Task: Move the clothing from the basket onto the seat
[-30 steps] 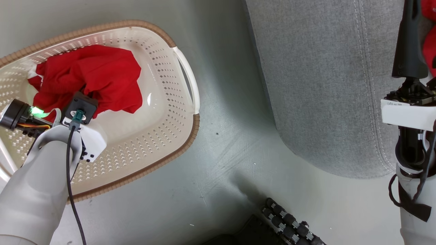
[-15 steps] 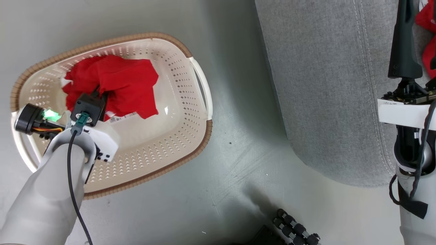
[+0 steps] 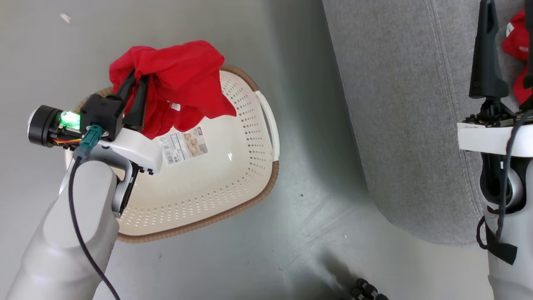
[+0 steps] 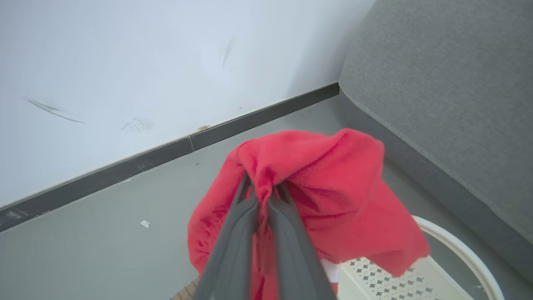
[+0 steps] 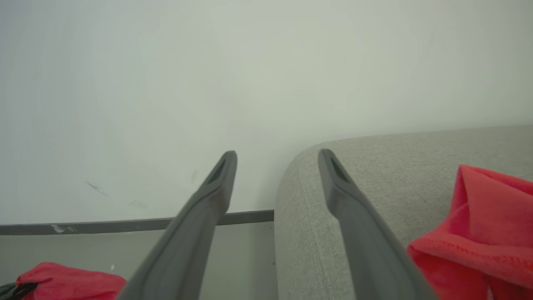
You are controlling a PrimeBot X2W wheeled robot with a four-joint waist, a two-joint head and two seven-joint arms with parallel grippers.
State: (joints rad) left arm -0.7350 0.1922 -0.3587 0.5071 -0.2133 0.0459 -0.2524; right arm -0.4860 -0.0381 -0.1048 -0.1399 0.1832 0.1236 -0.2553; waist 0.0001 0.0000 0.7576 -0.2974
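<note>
My left pincer point(image 4: 263, 185) is clamped on a bunched fold of the red garment point(image 3: 187, 79), at the upper left of the head view. I pinch it near the top so that the rest drapes below my fingers and, as I judge it, hangs free of the laundry basket point(image 3: 250, 137). The basket's floor shows bare apart from its label sticker point(image 3: 184, 145). My right pincer point(image 5: 277, 157) stands wide apart and holds nothing. It is at the right edge, over the grey sofa cushion point(image 3: 399, 104), just beside the other red garment point(image 3: 516, 41), which lies on that cushion (half the job, by my reckoning). The held piece needs carrying rightward across the grey floor point(image 3: 291, 233).
</note>
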